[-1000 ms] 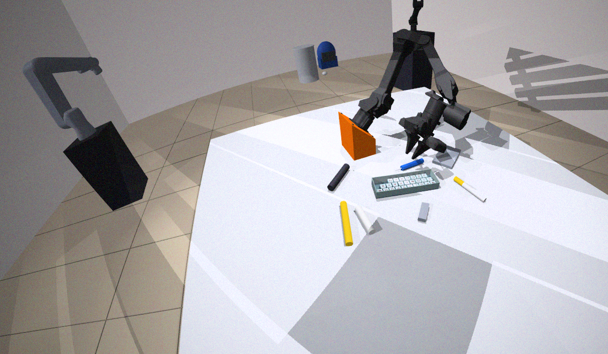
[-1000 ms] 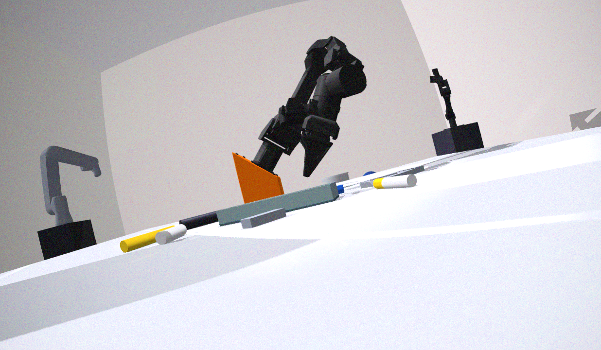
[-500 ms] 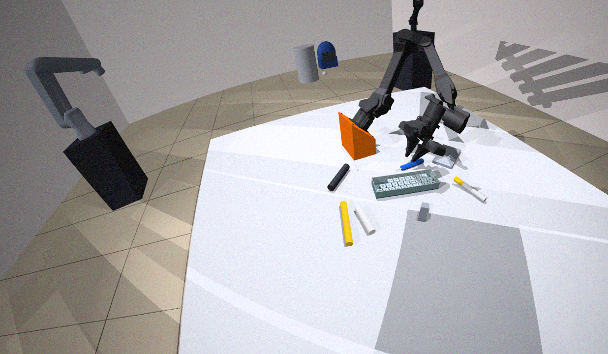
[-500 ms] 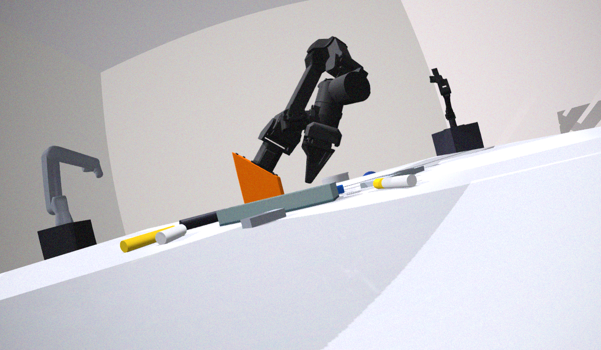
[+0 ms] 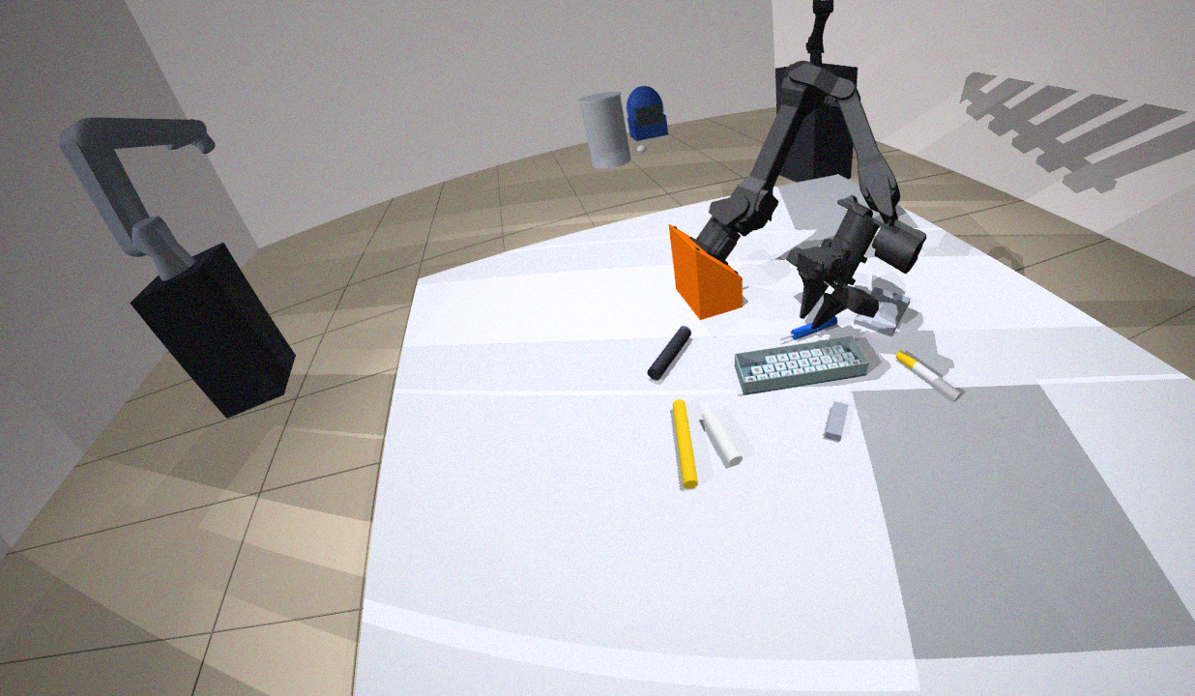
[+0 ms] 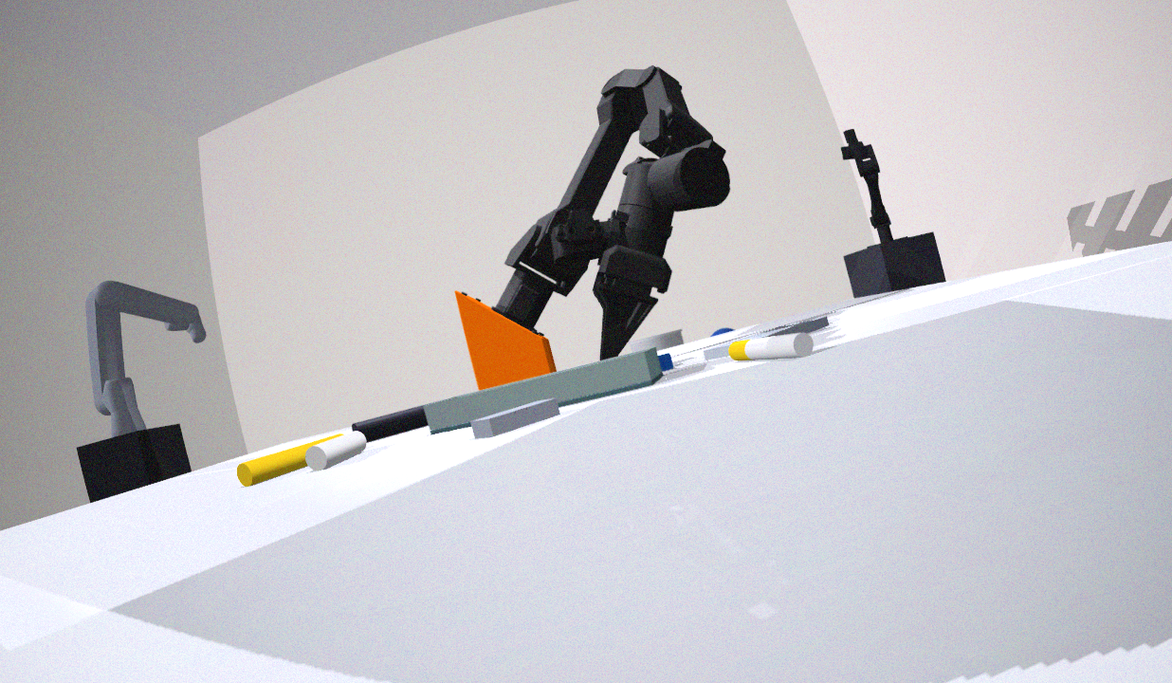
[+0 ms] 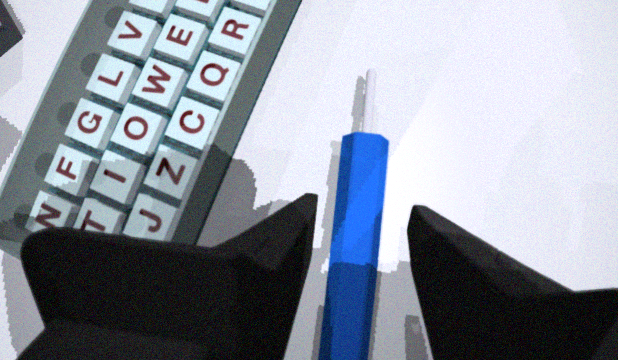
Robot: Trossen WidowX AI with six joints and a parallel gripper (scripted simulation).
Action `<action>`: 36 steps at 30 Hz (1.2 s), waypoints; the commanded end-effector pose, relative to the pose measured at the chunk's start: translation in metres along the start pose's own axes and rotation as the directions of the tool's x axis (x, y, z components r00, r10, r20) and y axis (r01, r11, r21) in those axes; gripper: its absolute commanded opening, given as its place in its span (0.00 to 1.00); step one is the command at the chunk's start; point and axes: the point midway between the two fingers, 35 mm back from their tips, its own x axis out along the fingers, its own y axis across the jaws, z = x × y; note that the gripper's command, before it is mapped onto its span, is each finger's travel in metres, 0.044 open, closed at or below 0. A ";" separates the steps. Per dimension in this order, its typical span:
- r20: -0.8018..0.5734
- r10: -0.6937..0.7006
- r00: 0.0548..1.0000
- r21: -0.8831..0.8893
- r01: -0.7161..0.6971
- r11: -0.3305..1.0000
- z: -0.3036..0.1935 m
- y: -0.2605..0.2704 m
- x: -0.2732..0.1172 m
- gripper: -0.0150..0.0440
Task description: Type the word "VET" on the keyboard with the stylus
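Stylus (image 5: 813, 330) (image 6: 666, 361) (image 7: 359, 200), beside keyboard (image 5: 804, 378) (image 6: 539, 383) (image 7: 239, 115): probably light, rigid, smooth | Hold: mid-barrel, likely | Gripper (image 5: 811, 321) (image 6: 609, 355) (image 7: 363, 211): spread, astride barrel, unclasped

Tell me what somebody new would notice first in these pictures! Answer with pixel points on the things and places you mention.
The bright orange wedge-shaped base (image 5: 704, 281) (image 6: 504, 348) under the black robot arm, standing behind the keyboard, would probably catch their eye first. Next might come the blue stylus (image 5: 813, 329) (image 6: 666, 362) (image 7: 359, 210), lying between the open black fingers (image 5: 811, 318) (image 6: 609, 355) beside the keyboard (image 5: 801, 381) (image 6: 547, 386) (image 7: 216, 177).

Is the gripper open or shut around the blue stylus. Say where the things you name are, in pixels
Open: in the wrist view, gaps show on both sides of the stylus (image 5: 814, 328) (image 6: 666, 362) (image 7: 360, 200), between it and the fingers.
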 end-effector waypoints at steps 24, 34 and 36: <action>0.000 -0.002 1.000 0.000 0.002 1.000 -0.007 0.000 0.013 0.29; 0.000 -0.002 1.000 0.000 0.002 1.000 -0.007 0.000 0.013 0.25; 0.001 -0.002 1.000 0.000 0.002 1.000 -0.005 0.000 0.009 0.25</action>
